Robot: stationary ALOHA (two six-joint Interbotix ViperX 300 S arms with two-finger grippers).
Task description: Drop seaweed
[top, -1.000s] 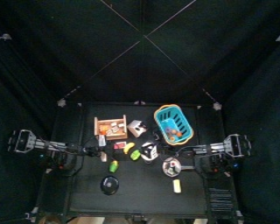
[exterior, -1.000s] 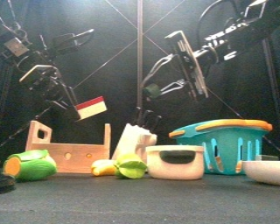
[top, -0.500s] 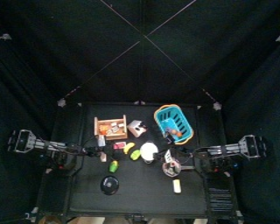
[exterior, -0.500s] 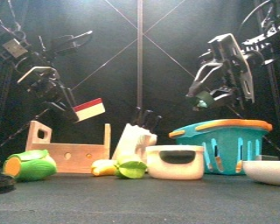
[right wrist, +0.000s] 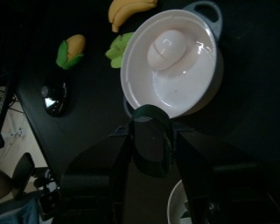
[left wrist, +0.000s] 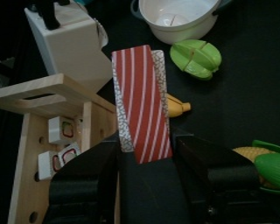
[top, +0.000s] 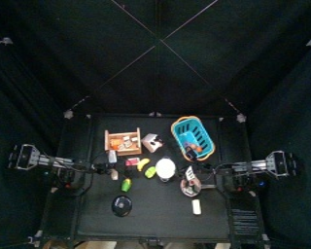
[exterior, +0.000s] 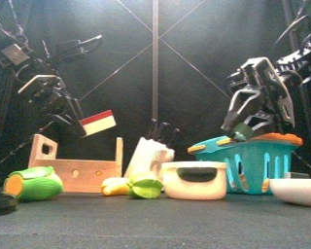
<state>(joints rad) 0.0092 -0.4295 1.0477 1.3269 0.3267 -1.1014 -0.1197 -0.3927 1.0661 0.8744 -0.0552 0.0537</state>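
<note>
While the left gripper (left wrist: 146,149) pinches the red-striped sushi piece (left wrist: 143,101), the right gripper (exterior: 259,92) holds a green ring beside the white pot (right wrist: 174,61).

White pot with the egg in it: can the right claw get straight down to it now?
Probably not. The right claw is holding a green ring beside the white pot, whose mouth has no lid, but the held ring is in the way.

Overhead looks straight down from afar; front sits level, close; both share the teal basket (top: 190,137)
</note>
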